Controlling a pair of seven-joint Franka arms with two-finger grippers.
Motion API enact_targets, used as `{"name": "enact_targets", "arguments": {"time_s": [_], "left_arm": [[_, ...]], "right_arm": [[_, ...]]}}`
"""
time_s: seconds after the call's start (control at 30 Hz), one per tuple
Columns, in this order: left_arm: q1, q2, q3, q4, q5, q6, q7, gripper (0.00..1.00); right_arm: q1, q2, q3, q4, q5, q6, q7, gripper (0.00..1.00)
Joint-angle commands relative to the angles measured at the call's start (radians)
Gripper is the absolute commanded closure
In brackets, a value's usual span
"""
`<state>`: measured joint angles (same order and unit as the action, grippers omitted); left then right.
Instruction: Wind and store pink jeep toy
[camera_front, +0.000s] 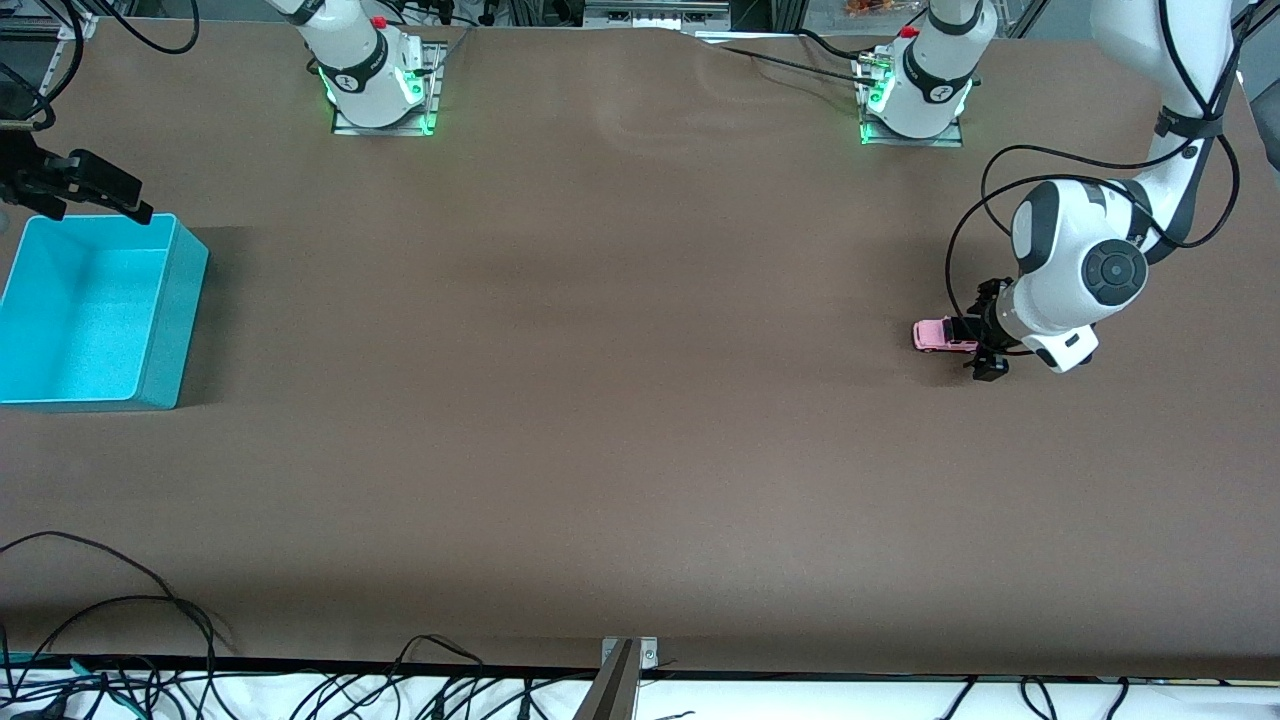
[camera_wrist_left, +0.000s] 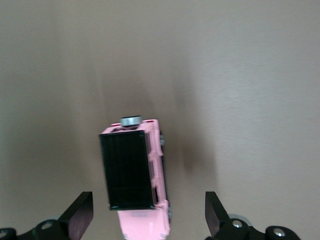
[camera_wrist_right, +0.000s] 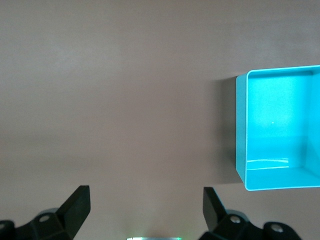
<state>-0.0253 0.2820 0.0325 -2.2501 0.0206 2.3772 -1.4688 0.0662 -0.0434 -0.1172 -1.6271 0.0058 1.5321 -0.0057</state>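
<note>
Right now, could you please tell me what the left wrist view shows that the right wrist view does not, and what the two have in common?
Only the left wrist view shows the pink jeep toy: it stands on the table between the open fingers of the left pincer, with gaps on both sides, so it is not gripped.

Only the right wrist view shows the turquoise bin, with nothing visible inside the part in view, beside the open right pincer.

Both show the brown table and a pair of spread black fingers holding nothing.

Glossy white arm segments with dark grey joint caps, green-lit bases (red buttons above), looping black cables, black fingers.
</note>
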Motion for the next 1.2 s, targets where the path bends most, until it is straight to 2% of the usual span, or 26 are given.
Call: {"name": "enact_targets", "arguments": {"time_s": [0.0, 0.3, 0.53, 0.77, 0.93, 1.1, 1.17], "left_arm": [[0.002, -0.012, 0.000, -0.043, 0.027, 0.024, -0.068, 0.04], [0.001, -0.009, 0.000, -0.052, 0.027, 0.050, -0.150, 0.06], [0.005, 0.008, 0.000, -0.103, 0.027, 0.154, -0.153, 0.12], [0.010, 0.014, 0.000, -0.102, 0.027, 0.157, -0.154, 0.18], [0.010, 0.014, 0.000, -0.102, 0.028, 0.157, -0.156, 0.37], [0.010, 0.011, 0.001, -0.100, 0.028, 0.155, -0.156, 0.47], [0.010, 0.011, 0.001, -0.101, 0.028, 0.155, -0.157, 0.56]], "right_arm": [[0.001, -0.007, 0.002, -0.007, 0.016, -0.013, -0.014, 0.00], [0.006, -0.010, 0.004, -0.005, 0.016, -0.050, -0.014, 0.00], [0.006, -0.010, 0.007, -0.005, 0.016, -0.052, -0.014, 0.00], [0.006, -0.009, 0.002, 0.000, 0.014, -0.049, -0.014, 0.00], [0.004, -0.004, 0.002, 0.000, 0.008, -0.040, -0.014, 0.00], [0.004, 0.000, 0.001, 0.000, 0.005, -0.038, -0.014, 0.00], [0.004, 0.004, 0.001, 0.001, 0.005, -0.038, -0.014, 0.00]]}}
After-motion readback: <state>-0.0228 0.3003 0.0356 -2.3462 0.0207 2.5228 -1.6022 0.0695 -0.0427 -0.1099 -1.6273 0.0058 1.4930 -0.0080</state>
